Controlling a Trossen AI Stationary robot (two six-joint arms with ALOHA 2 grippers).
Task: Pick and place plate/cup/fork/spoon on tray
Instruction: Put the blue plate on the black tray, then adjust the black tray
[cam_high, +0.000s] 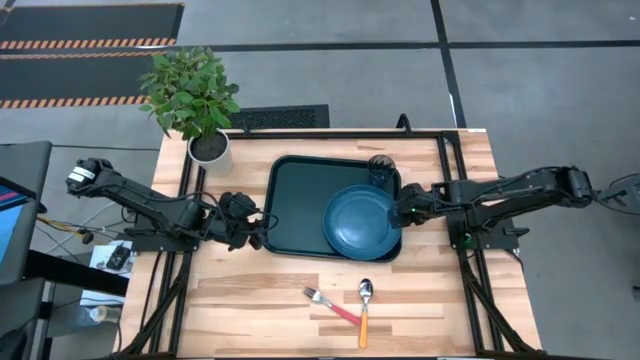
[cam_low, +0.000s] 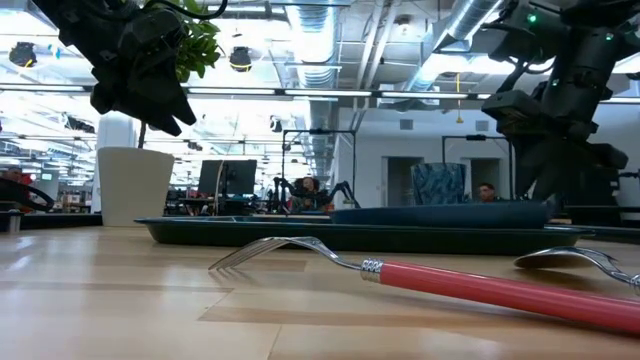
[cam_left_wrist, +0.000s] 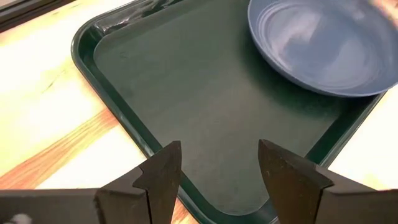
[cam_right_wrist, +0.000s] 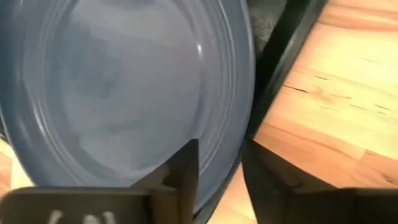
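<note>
The blue plate (cam_high: 362, 222) lies in the near right corner of the dark green tray (cam_high: 295, 205), its rim reaching over the tray's lip. My right gripper (cam_high: 402, 210) is opening at the plate's right rim. The dark cup (cam_high: 380, 168) stands upright at the tray's far right corner. The red-handled fork (cam_high: 330, 304) and the orange-handled spoon (cam_high: 365, 308) lie flat on the table near its front edge. My left gripper (cam_high: 257, 226) is open and empty, well above the tray's left lip (cam_left_wrist: 134, 134). My right gripper straddles the plate's rim (cam_right_wrist: 233, 130) on the side toward the table's right edge, one finger (cam_right_wrist: 183, 171) inside the plate and one (cam_right_wrist: 273, 180) outside. The fingers come in from the table's right, slanting down. The plate sits about level on the tray (cam_low: 440, 213).
A white pot with a green plant (cam_high: 208, 148) stands at the table's far left, beyond the tray's corner. The left half of the tray is bare. Bare wood lies to the left and right of the fork and spoon.
</note>
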